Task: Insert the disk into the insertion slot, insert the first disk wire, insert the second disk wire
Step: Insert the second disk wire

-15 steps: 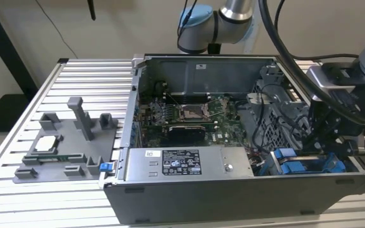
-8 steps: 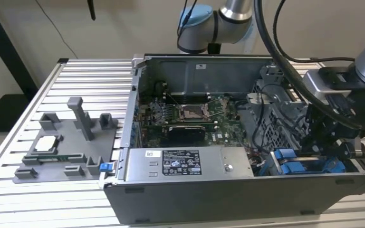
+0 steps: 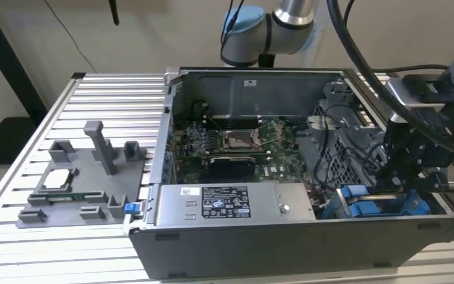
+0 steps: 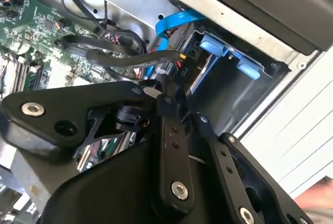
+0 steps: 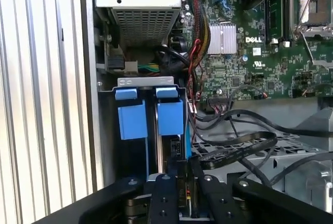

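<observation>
An open computer case is seen in the middle of the exterior view, resting on a ribbed metal table. At the right edge of that frame the gripper is lowered into the case's lower right corner, just above the blue fittings of the insertion slot. In the first wrist view the slot is seen at centre left, with two blue tabs side by side and a grey metal bracket across them. The gripper is found at the bottom centre of that frame, its two black fingers standing open at the lower edge of the blue tabs. In the second wrist view the gripper is seen at the middle of the frame, the fingers open, near a black wire that loops away toward the upper left. A blue flat cable is seen above it, and the slot lies to the right of centre with blue plastic along its top. Whether the disk is seated inside the slot cannot be told. The green circuit board is laid across the case floor, and a grey power box with a label is fixed along the near wall. At the left of the exterior view a grey parts holder is set on the table.
</observation>
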{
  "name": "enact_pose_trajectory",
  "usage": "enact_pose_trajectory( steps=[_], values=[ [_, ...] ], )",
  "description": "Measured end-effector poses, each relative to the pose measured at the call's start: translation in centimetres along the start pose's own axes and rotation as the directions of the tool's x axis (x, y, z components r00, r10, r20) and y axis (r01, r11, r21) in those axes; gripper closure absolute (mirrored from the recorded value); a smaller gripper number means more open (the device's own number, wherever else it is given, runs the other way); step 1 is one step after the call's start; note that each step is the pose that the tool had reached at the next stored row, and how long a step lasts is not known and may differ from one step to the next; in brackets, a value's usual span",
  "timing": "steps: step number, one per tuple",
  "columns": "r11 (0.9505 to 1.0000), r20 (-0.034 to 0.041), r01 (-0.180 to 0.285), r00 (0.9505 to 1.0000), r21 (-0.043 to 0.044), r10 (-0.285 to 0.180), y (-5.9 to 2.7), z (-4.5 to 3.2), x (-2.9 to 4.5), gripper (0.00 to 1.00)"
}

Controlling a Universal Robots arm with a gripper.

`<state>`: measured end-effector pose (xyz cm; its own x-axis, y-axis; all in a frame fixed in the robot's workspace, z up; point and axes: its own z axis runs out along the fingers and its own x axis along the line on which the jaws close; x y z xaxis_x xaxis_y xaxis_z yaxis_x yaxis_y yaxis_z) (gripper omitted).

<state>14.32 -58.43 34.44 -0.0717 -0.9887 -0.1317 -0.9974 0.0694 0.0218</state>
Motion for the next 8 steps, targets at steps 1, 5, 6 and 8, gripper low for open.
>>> enact_pose_trajectory(
  steps=[1,5,6,8],
  values=[
    [1.0,-0.0005,0.0,1.0,-0.0012,0.0,0.01,-0.38,-0.05,0.0],
    [1.0,-0.0008,-0.001,1.0,-0.0043,0.001,0.04,-1.66,-0.22,0.0],
    [1.0,-0.0008,-0.001,1.0,-0.0045,0.001,0.04,-1.89,-0.25,0.0],
    [1.0,-0.0006,-0.002,1.0,-0.0045,0.002,0.05,-2.15,-0.28,0.0]
  ],
)
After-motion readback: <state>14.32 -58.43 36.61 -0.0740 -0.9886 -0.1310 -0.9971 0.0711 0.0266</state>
